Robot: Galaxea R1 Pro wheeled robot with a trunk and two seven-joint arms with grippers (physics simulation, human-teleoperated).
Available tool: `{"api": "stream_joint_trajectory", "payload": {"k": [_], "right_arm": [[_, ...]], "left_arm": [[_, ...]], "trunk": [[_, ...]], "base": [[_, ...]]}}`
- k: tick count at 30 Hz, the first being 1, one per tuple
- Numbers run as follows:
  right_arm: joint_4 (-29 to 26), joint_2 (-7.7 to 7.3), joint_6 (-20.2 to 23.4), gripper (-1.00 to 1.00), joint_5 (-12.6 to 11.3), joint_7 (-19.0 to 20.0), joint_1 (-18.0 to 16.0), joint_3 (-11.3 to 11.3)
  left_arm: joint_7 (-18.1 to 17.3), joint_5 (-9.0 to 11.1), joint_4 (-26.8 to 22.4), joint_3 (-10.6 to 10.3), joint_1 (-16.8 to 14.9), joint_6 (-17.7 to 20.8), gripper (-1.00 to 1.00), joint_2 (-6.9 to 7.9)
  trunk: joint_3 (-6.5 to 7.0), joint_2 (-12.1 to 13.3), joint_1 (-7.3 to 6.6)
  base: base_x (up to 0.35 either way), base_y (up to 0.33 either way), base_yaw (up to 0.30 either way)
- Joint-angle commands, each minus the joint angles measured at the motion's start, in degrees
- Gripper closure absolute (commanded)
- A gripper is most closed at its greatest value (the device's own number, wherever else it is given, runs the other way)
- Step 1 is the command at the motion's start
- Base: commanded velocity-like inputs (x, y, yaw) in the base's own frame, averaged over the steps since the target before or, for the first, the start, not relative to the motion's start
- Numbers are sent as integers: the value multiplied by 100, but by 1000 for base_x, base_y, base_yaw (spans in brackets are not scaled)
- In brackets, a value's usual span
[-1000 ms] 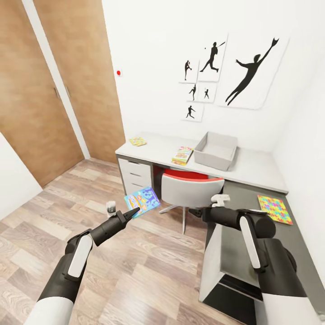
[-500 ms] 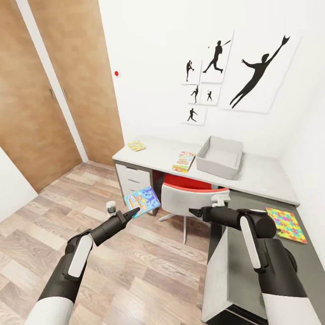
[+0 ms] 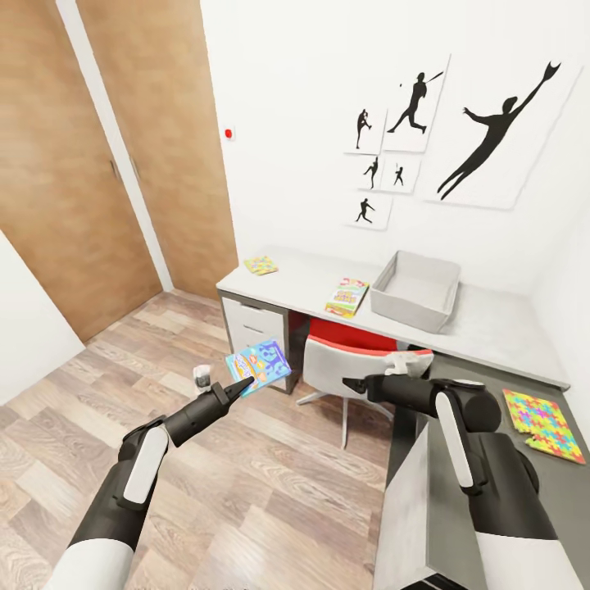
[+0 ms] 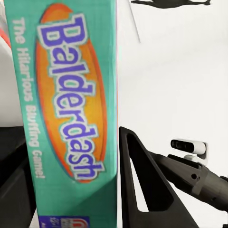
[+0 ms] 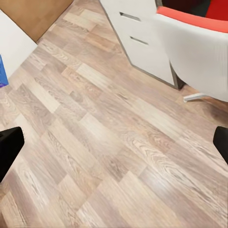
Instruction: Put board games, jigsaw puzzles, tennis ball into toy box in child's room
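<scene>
Toys and toy box as I see them from the head camera

My left end effector (image 3: 246, 382) grips the blue cartoon board game (image 3: 259, 365), tilted upright just ahead of its tips. Well beyond, on the bench (image 3: 483, 332), a colourful board game (image 3: 347, 297) lies flat beside the open grey toy box (image 3: 415, 289); one jigsaw puzzle (image 3: 260, 265) sits far left, another (image 3: 542, 424) lies flat to the right of my right end effector (image 3: 351, 383).

Both arms reach forward from the shoulders, dark forearms over white upper sleeves. The left gripper (image 3: 244, 382) is raised and angled up to the right, its fingers (image 4: 142, 185) clamped on the blue game (image 3: 259, 365) — held upright at the tips. The right gripper (image 3: 351, 383) points left, level, its fingers (image 5: 9, 147) spread wide — nothing between them.
</scene>
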Motion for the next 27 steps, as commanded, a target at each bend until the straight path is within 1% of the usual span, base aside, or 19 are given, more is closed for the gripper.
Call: {"api": "stream_joint_trajectory", "payload": {"k": [1, 27], "right_arm": [[-5, -1, 36, -100, -28, -2, -5, -5], [-6, -1, 36, -100, -28, -3, -5, -11]], "left_arm": [[-13, 12, 2, 13, -7, 36, 100, -6], [-17, 17, 2, 13, -7, 36, 100, -6]], "trunk": [[-11, -11, 3], [-11, -11, 3]], "base": [[9, -1, 256], [2, 0, 285]]}}
